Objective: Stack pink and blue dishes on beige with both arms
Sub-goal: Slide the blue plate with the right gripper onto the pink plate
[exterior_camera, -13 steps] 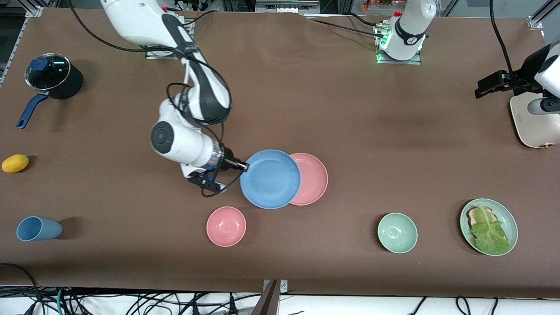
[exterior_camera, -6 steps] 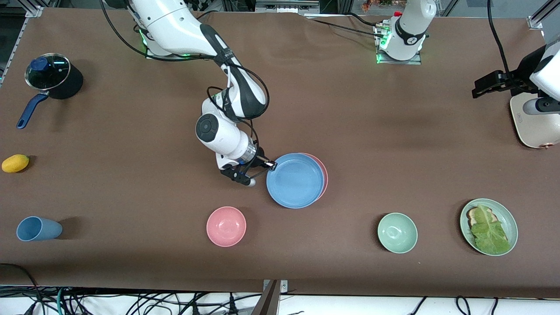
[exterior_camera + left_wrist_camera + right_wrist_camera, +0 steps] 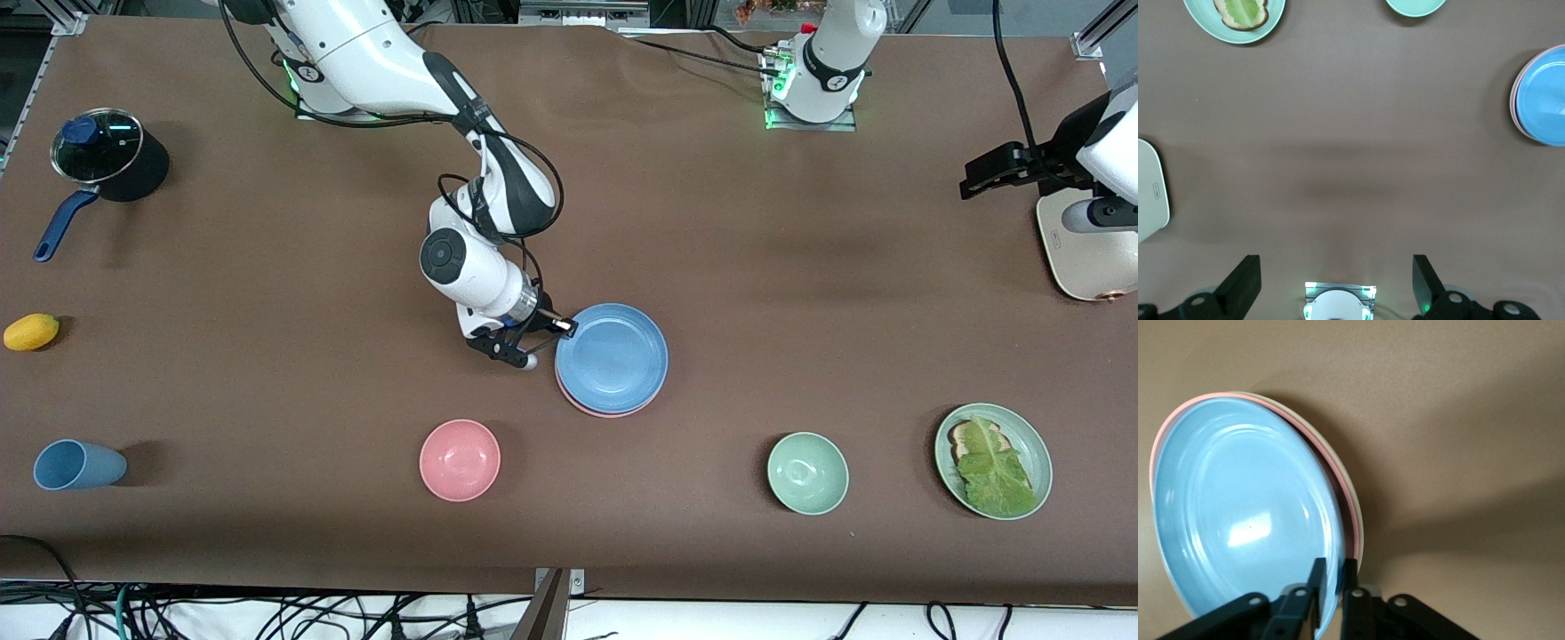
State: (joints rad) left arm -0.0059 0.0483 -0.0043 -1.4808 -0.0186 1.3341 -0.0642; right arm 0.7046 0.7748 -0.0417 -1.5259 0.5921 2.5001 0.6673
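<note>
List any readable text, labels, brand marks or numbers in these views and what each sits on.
None can be read.
White appliance at the left arm's end of the table: a small dark mark on its top, too small to read; the same mark shows in the left wrist view, also illegible.
Blue plate, held at its rim by the right gripper: plain, no print.
Left gripper: no marking visible.

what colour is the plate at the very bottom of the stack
Beige-cream; only the beige plate's edge shows under the pink plate, best in the right wrist view.
</note>
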